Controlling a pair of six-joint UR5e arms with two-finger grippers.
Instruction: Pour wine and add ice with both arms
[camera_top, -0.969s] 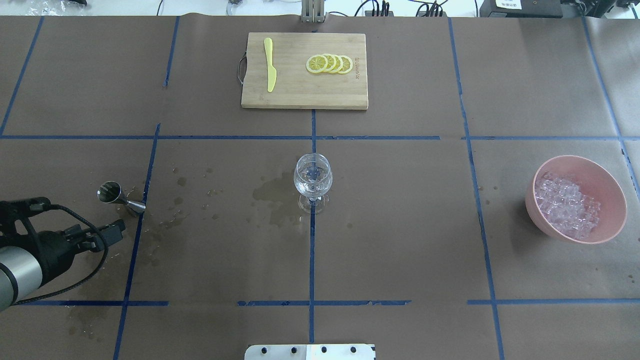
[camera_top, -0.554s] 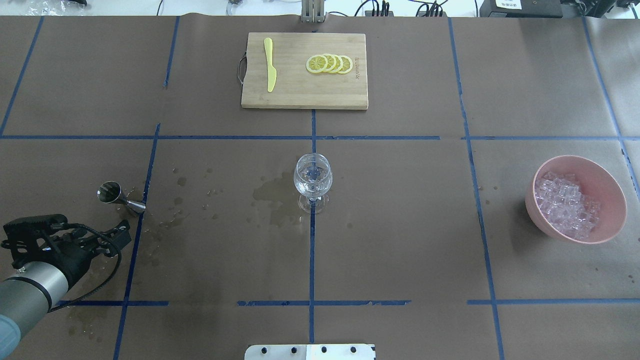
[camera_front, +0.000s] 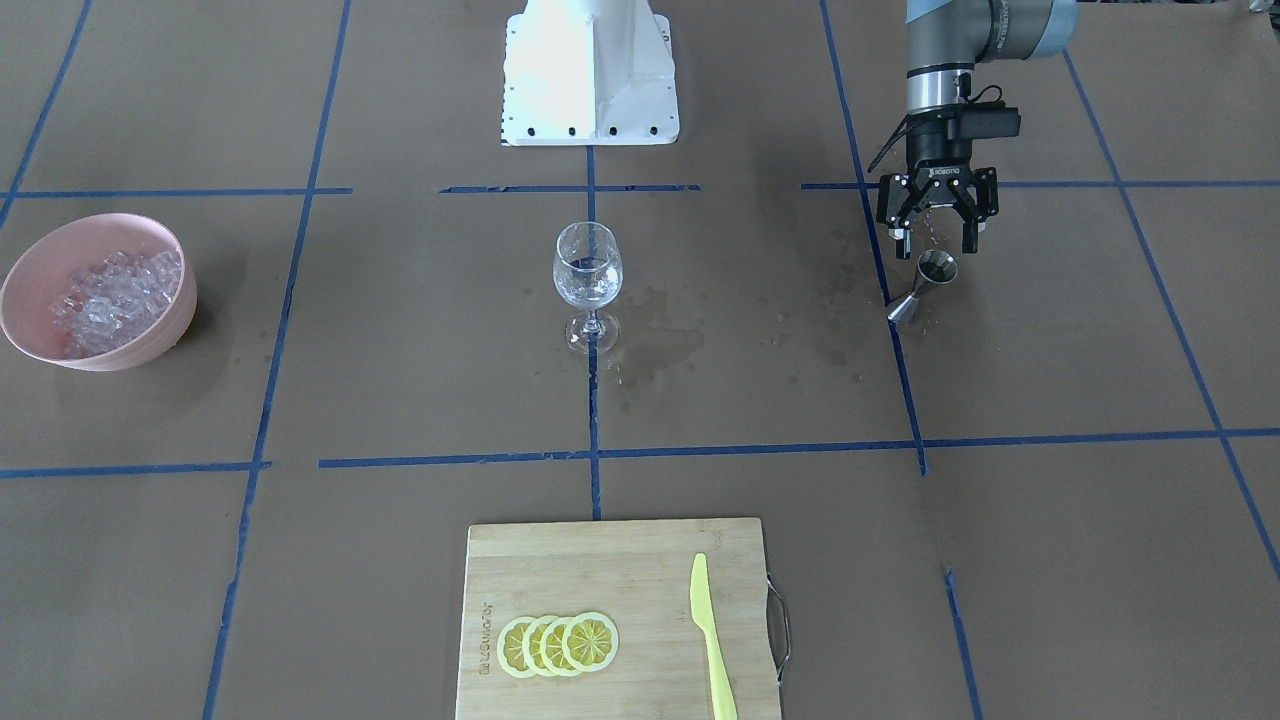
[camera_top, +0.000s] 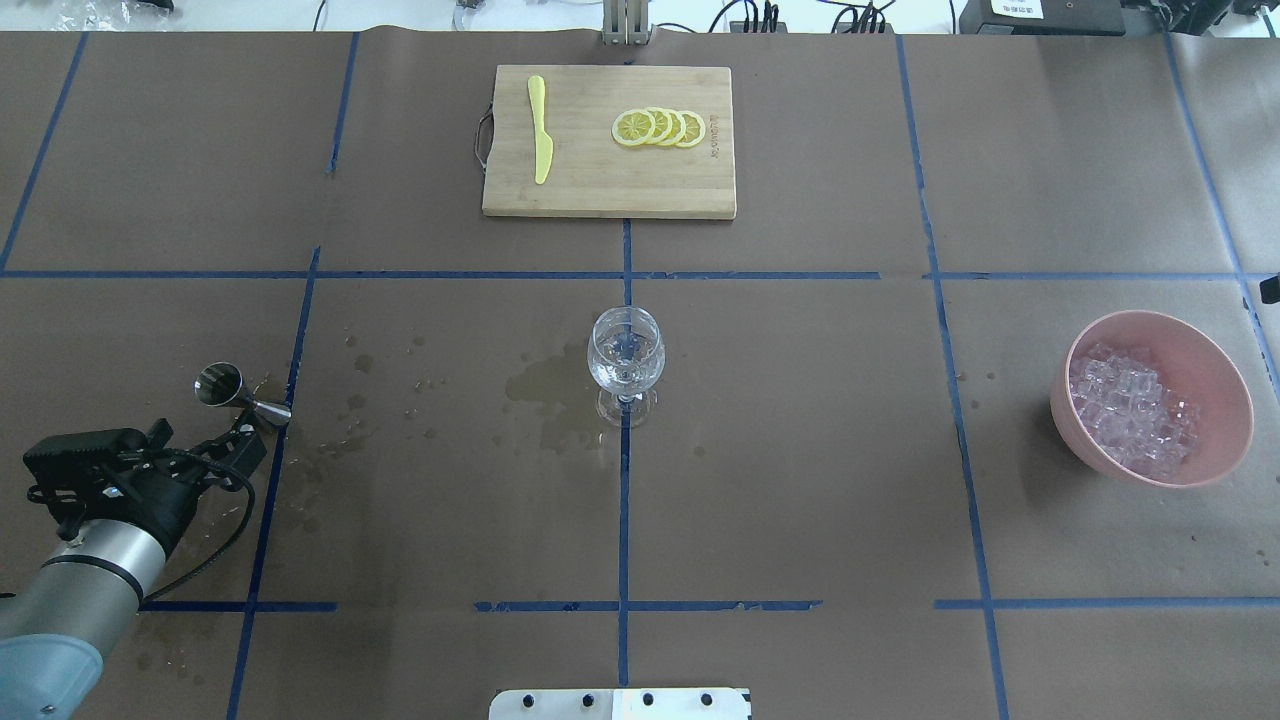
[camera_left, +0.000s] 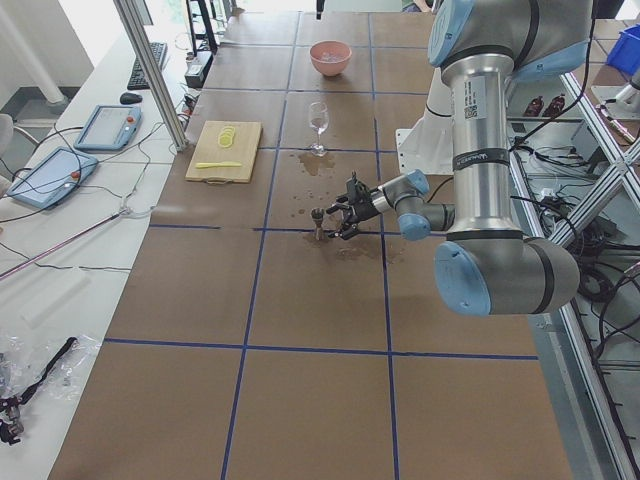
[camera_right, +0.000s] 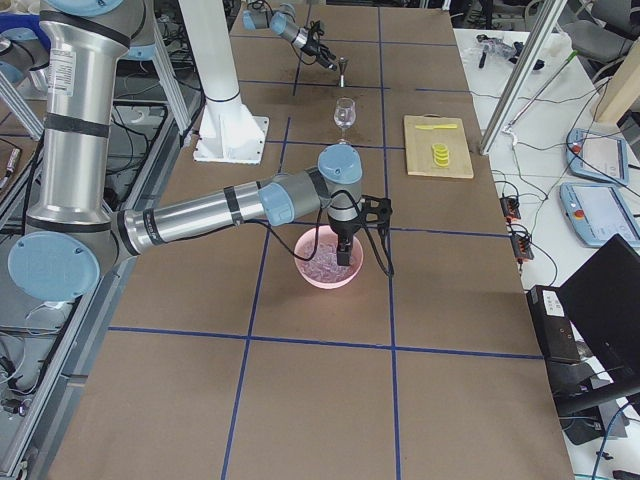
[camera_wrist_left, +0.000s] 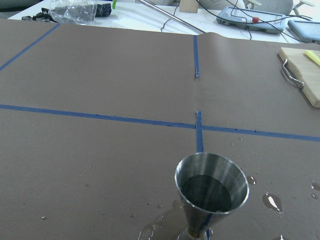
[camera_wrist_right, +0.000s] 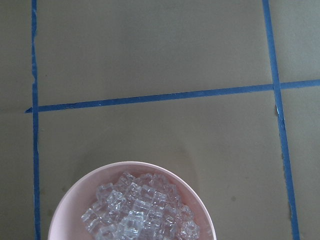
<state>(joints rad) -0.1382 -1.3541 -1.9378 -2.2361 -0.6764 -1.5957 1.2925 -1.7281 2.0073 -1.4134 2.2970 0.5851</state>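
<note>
My left gripper (camera_front: 935, 238) is open and low over the table, its fingers just behind a steel jigger (camera_front: 925, 285) without touching it; it also shows in the overhead view (camera_top: 205, 434). The jigger (camera_wrist_left: 211, 187) stands upright with dark liquid in its cup. The clear wine glass (camera_top: 626, 355) stands at the table's middle. The ice (camera_top: 1130, 405) is heaped in a pink bowl (camera_top: 1205, 365) at the right. My right gripper (camera_right: 343, 255) hangs over that bowl, and it is open. The right wrist view looks down on the ice (camera_wrist_right: 140, 212).
A wooden cutting board (camera_top: 608, 140) at the far side carries a yellow knife (camera_top: 540, 130) and lemon slices (camera_top: 660, 128). Wet stains (camera_top: 545, 395) spread between the jigger and the glass. The white pedestal base (camera_front: 590, 70) stands at the robot's side.
My left arm has swung round and its gripper has moved down toward the jigger's base. A small black part now shows at the overhead view's right edge.
</note>
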